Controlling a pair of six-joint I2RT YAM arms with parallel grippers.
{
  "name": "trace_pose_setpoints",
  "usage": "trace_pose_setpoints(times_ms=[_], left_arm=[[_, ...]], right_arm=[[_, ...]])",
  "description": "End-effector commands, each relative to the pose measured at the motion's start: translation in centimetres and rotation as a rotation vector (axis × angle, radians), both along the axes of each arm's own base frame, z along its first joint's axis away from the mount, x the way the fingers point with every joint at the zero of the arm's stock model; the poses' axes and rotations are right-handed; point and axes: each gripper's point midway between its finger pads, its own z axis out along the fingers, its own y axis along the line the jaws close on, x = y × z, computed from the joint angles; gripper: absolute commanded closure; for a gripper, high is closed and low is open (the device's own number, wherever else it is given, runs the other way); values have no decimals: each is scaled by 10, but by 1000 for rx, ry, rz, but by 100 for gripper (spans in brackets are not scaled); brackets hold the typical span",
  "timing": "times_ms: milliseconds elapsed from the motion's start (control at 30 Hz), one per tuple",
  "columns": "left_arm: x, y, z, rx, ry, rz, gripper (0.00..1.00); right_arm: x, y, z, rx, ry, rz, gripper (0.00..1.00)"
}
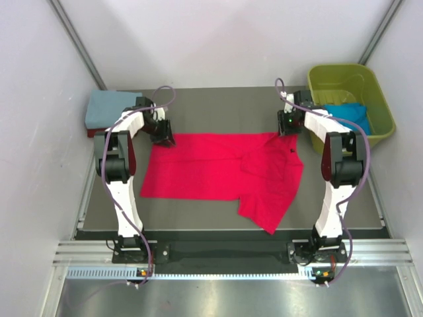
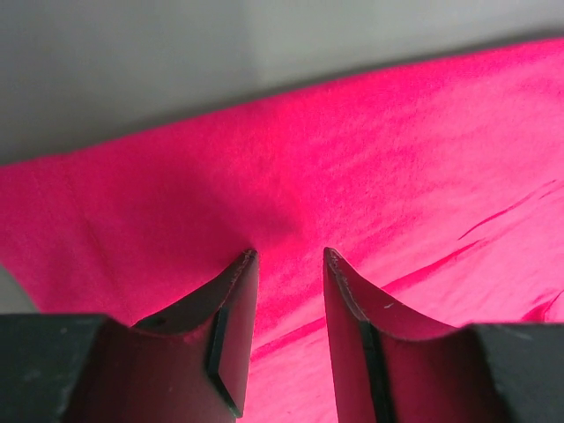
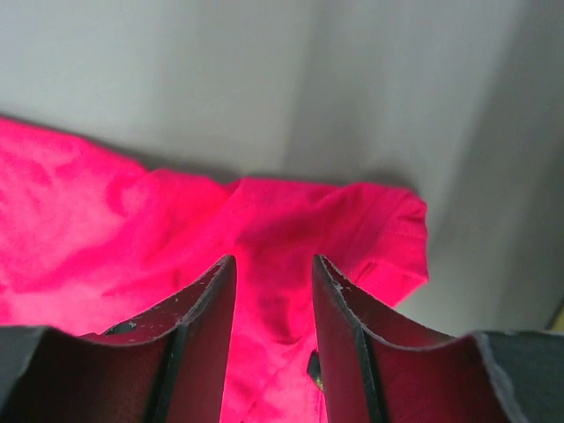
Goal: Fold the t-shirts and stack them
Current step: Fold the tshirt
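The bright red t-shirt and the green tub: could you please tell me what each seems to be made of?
The bright red t-shirt looks like soft matte cloth, probably a cotton knit: it lies limp and creased. The green tub looks like moulded plastic, smooth and faintly glossy, with rigid walls and a rounded rim.

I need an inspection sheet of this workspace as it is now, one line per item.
Surface: dark table, with the bright red t-shirt across its middle.
Job's things: bright red t-shirt folded in half lengthwise, sleeve out toward the near edge; blue-grey t-shirt folded at far left; bright blue t-shirt inside the olive-green tub.
Clutter: olive-green tub, far right corner.
Grippers: left gripper and right gripper open, low over the red shirt's far edge.
Cables: purple cables loop along both arms.
Surroundings: white walls; metal rail at the near edge.
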Motion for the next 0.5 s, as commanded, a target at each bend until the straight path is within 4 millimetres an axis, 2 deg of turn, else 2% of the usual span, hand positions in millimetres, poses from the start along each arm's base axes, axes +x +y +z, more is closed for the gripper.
trace_pose_setpoints(times_ms=[0, 167, 267, 300, 367, 400, 433, 467], left_arm=[[3, 2, -11, 8, 23, -11, 59], [13, 6, -17, 22, 26, 17, 59], [18, 9, -20, 37, 24, 31, 59], [20, 10, -20, 42, 22, 34, 59], [24, 11, -21, 44, 14, 42, 59], [25, 12, -24, 52, 22, 52, 59], [27, 12, -25, 56, 18, 54, 59], [32, 13, -23, 59, 8, 60, 58]], right_arm=[[19, -4, 6, -7, -41, -22, 60], [22, -9, -6, -18, -17, -44, 59], [26, -22, -14, -35, -3, -92, 59], [31, -25, -10, -35, -17, -102, 59], [39, -33, -16, -41, -14, -116, 59], [47, -34, -9, -37, -31, -119, 59], [51, -38, -15, -37, -23, -125, 59], [61, -38, -8, -34, -47, -127, 58]])
